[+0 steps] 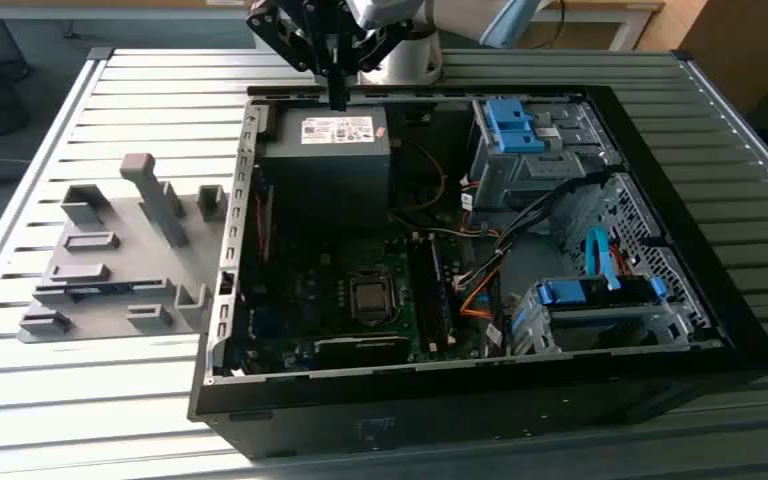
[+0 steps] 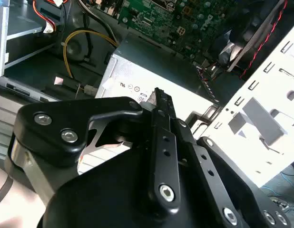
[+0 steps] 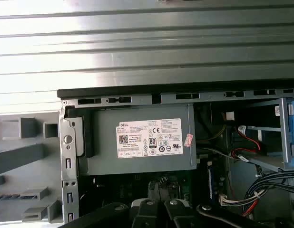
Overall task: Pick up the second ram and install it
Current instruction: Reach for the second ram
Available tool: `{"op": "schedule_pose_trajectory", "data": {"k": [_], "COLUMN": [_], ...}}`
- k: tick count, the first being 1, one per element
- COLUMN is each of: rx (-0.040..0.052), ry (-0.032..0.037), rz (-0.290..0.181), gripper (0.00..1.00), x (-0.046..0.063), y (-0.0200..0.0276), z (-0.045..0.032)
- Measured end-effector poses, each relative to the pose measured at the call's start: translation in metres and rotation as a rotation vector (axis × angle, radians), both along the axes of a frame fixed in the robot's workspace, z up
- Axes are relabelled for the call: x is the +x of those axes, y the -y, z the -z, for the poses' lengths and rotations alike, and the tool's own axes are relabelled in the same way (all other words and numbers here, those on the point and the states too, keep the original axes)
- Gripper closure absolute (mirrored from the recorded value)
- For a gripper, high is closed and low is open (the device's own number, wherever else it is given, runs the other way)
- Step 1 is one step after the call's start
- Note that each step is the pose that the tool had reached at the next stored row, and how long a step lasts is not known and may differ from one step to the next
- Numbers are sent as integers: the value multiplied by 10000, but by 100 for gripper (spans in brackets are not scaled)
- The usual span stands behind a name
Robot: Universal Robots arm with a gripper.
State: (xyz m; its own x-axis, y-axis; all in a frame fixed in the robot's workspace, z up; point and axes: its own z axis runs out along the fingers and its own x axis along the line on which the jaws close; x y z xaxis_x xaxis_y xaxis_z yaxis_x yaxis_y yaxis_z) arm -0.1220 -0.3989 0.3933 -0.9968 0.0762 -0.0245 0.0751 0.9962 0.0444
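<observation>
The second ram (image 1: 96, 290) is a thin dark blue-green strip lying in a slot of the grey tray (image 1: 104, 320), at the exterior view's left of the computer case. My gripper (image 1: 340, 98) hangs over the far edge of the open case (image 1: 491, 385), above the grey power supply (image 1: 324, 160) and well away from the tray. Its black fingers (image 2: 161, 137) meet at the tip, shut with nothing between them. In the first wrist view the labelled power supply (image 3: 137, 140) lies directly below, with tray blocks (image 3: 25, 128) beside it.
Inside the case lie the motherboard (image 1: 344, 300), long black memory sockets (image 1: 427, 285), orange and black cables (image 1: 478, 290) and blue drive brackets (image 1: 598, 292). One tall grey post (image 1: 157, 200) stands up from the tray. The slatted metal table (image 1: 91, 420) surrounds everything.
</observation>
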Motion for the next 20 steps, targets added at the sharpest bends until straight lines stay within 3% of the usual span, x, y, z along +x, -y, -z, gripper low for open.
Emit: {"op": "schedule_pose_trajectory", "data": {"k": [20], "rx": [0], "ry": [0], "rz": [0], "gripper": [89], "x": [-65], "y": [0], "z": [2]}}
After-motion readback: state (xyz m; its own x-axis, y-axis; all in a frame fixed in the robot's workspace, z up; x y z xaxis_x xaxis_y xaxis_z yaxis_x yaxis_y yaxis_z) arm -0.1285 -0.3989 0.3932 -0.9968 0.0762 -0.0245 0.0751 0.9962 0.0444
